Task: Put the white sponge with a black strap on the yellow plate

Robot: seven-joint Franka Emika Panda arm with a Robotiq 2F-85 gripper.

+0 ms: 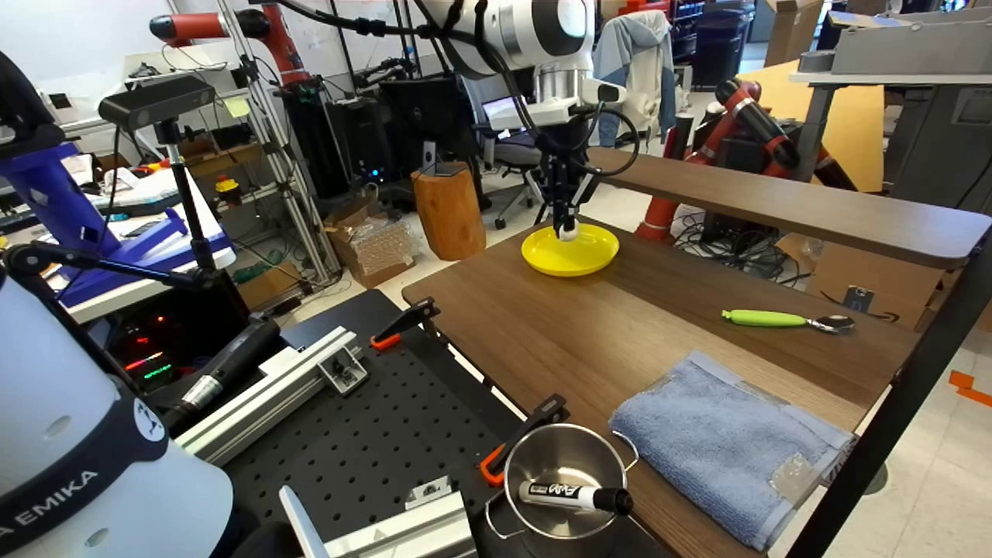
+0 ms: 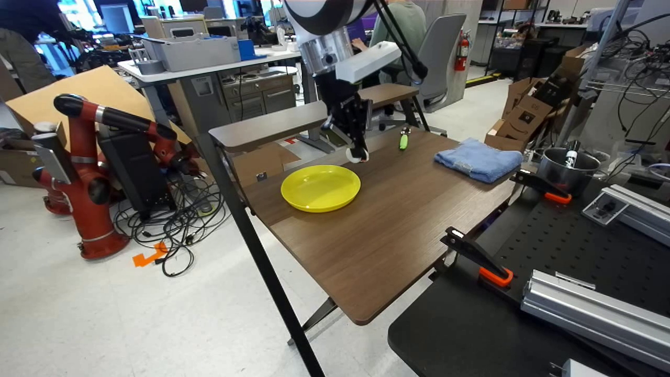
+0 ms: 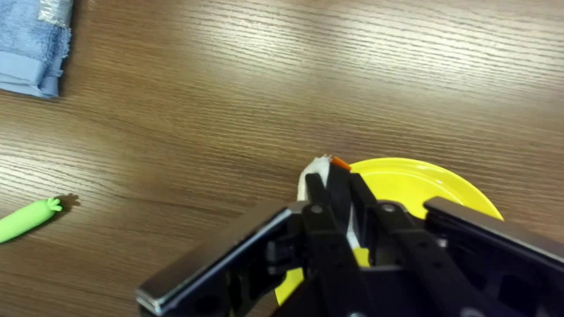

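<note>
Partly hidden sponge between fingers.

- yellow plate: smooth, plastic-looking, slight gloss
- worktop: brown wood grain, glare patches
- towel: rough blue cloth
- pot: shiny metal
- utensil: plastic-looking grip, shiny metal end
- white sponge: matt, fuzzy edge
- end effector: black, mostly matt

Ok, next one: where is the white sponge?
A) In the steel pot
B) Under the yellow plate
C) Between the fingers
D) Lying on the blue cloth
C: the wrist view shows the white sponge between the fingers, and both exterior views show it at their tips.
</note>
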